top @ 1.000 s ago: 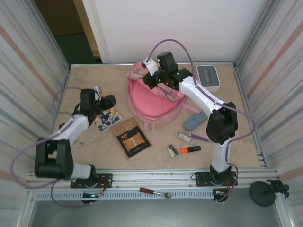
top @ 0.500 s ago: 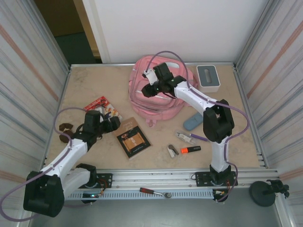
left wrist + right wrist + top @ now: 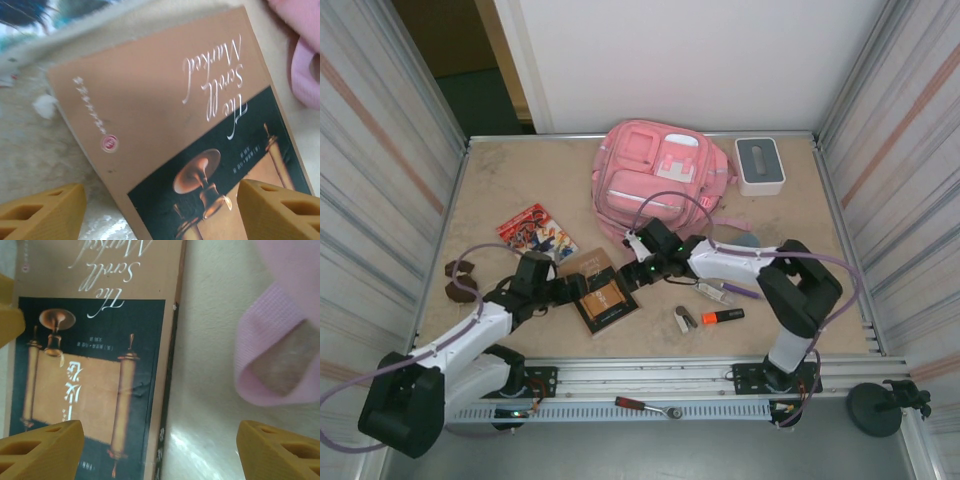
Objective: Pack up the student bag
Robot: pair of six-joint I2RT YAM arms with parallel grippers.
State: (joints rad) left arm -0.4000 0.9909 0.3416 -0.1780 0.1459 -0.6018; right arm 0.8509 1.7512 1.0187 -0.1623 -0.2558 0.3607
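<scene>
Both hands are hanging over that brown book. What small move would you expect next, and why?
Probably the right hand lowers and closes on the edge of the book. Its fingers stand open with that edge between them, and the book lies flat on the table, not yet in the bag. The left hand, also open over the book, might steady it.

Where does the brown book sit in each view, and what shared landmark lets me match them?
Top external: book lies low centre, just in front of the bag.
Left wrist: book spans the middle, slanting to the lower right.
Right wrist: book takes the left half.
Landmark: the bag's pink strap, upper right in left wrist, right side in right wrist.
</scene>
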